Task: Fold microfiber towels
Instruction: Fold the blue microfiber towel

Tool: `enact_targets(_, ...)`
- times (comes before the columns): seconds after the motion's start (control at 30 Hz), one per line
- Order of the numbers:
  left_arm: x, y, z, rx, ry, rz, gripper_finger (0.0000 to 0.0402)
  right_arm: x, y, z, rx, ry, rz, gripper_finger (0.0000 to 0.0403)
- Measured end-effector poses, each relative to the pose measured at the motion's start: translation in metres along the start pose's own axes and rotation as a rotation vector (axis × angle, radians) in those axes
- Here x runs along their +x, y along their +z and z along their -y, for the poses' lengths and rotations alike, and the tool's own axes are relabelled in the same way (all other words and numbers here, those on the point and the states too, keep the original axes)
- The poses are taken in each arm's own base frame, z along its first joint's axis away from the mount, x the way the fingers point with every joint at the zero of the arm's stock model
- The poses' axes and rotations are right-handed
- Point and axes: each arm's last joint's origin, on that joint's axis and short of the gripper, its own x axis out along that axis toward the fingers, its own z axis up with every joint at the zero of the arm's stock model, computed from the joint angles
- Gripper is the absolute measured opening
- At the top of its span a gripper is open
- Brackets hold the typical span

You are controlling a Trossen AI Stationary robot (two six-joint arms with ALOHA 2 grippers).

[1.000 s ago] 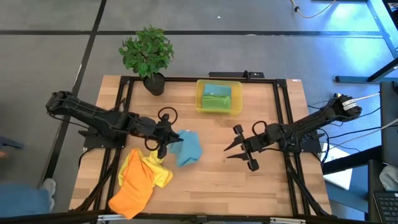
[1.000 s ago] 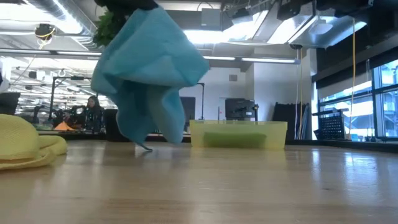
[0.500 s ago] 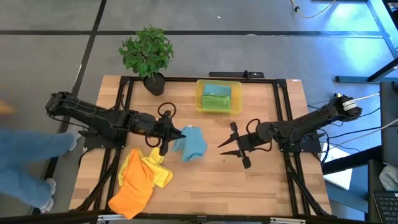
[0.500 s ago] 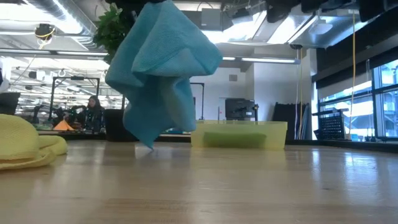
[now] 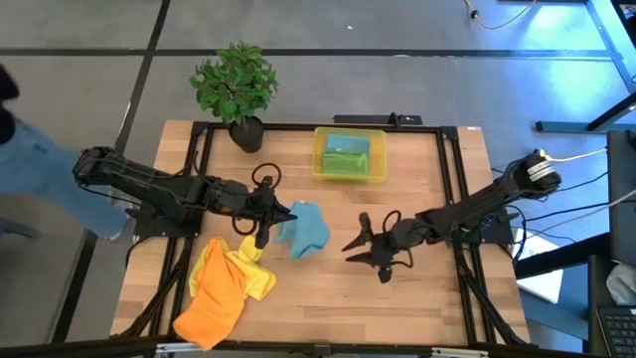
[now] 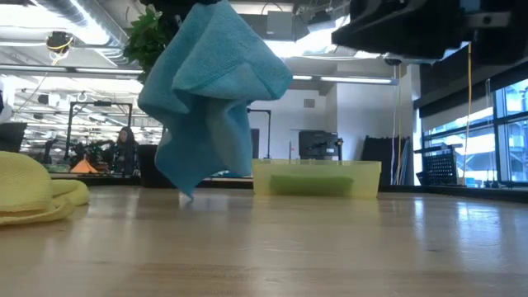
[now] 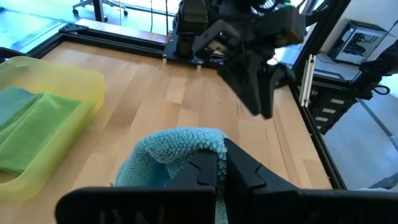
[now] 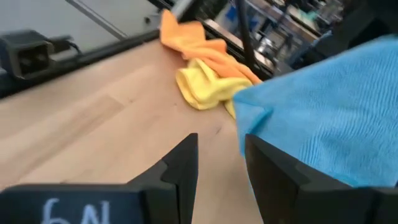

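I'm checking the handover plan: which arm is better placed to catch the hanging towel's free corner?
Probably right. The left gripper is shut on the teal towel, holding it up, while the right gripper is open, empty and facing it close by.

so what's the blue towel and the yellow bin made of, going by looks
Blue towel: looks like microfiber or terry cloth, with a fuzzy looped pile, matte, draping limply in soft folds.
Yellow bin: probably plastic, since it's translucent and smooth, with a rigid rounded rim and folded cloths showing through the wall.
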Motion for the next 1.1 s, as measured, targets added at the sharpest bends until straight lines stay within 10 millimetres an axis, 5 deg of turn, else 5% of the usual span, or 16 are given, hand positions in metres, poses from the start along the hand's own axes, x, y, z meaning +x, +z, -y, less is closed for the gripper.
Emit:
enact_targets(0.5, 0.0, 0.0, -0.001, -0.002, 0.005, 0.001, 0.0, 0.04, -0.01, -0.011, 0.008, -0.051, 0.051, 0.0245)
enact_targets(0.8, 0.001, 0.001, -0.005, -0.016, 0.021, 0.005, 0.0, 0.081, -0.007, -0.004, 0.063, -0.2, -0.031, 0.023)
enact_targets(1.1, 0.001, 0.001, -0.005, -0.016, 0.02, 0.005, 0.0, 0.084, -0.014, 0.004, 0.148, -0.242, -0.082, 0.0204)
